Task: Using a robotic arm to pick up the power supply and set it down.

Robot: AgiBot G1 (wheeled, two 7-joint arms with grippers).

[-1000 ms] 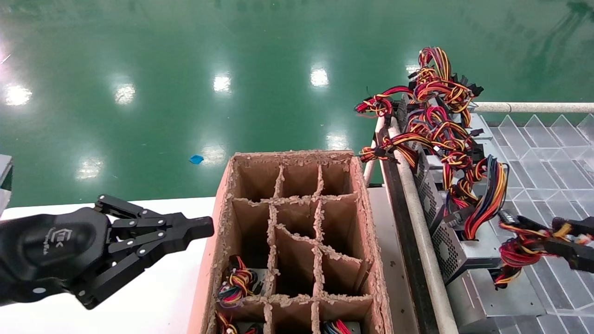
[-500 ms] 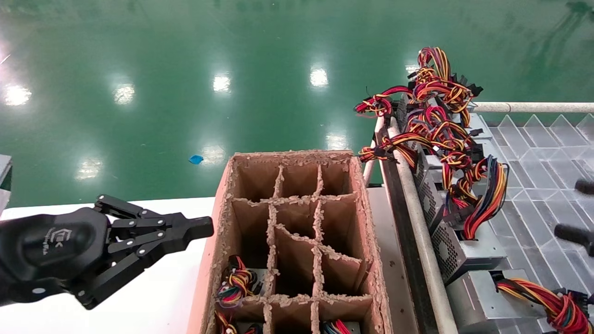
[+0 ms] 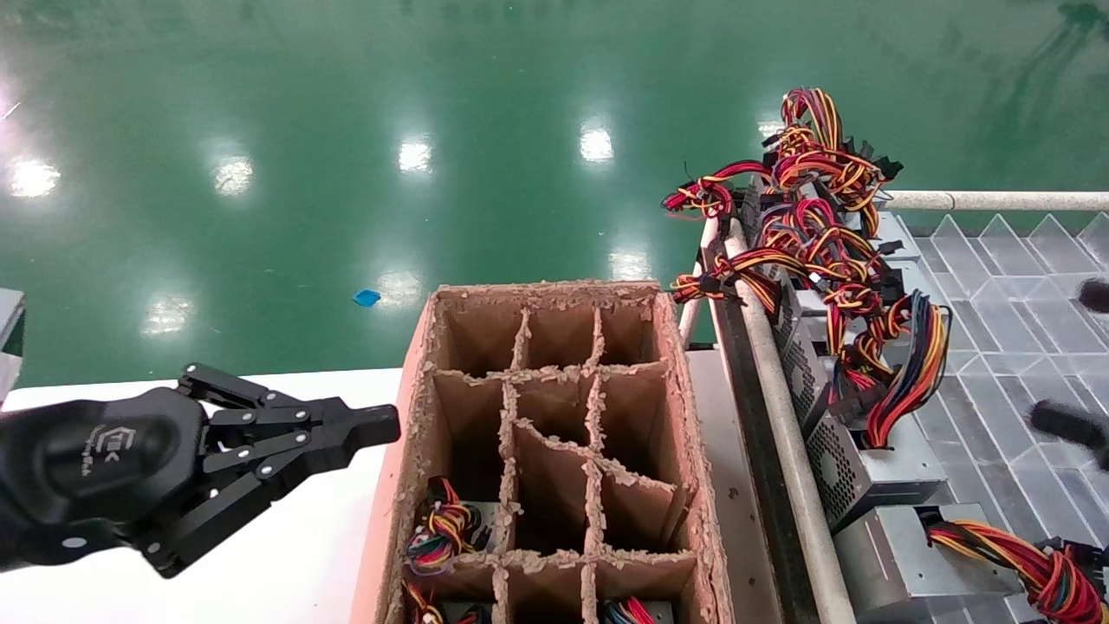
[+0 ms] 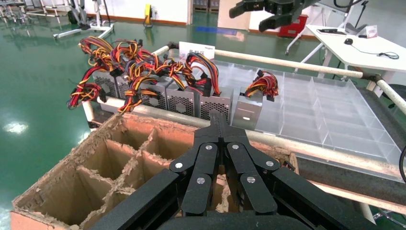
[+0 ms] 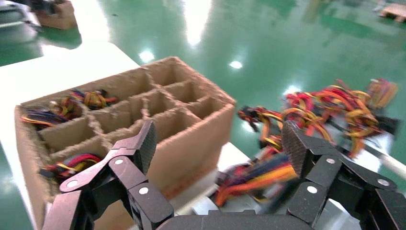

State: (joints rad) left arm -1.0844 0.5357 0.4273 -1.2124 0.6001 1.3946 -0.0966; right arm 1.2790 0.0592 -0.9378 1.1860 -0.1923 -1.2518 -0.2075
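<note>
The power supply (image 3: 901,546), a grey metal box, lies flat at the near right, and its red, yellow and black wire bundle (image 3: 1022,559) trails towards the right edge. My right gripper (image 3: 1083,360) hangs above it, open and empty, with only its two fingertips inside the head view. In the right wrist view the right gripper (image 5: 221,143) stands wide open over a blurred wire bundle (image 5: 258,175). In the left wrist view the power supply (image 4: 246,112) rests at the end of a row of units. My left gripper (image 3: 377,425) is shut and empty, parked over the white table.
A brown cardboard box (image 3: 416,407) with divider cells stands in the middle, its near cells holding wired units. A row of other power supplies (image 3: 832,451) with tangled wires leans along a padded rail (image 3: 780,416). A clear plastic compartment tray (image 3: 996,347) fills the right. The white table (image 3: 303,537) lies at the left.
One second ago my right gripper held the wire bundle. It let go, the power supply came to rest lower at the near right, and the open gripper has moved up. The left arm stayed still.
</note>
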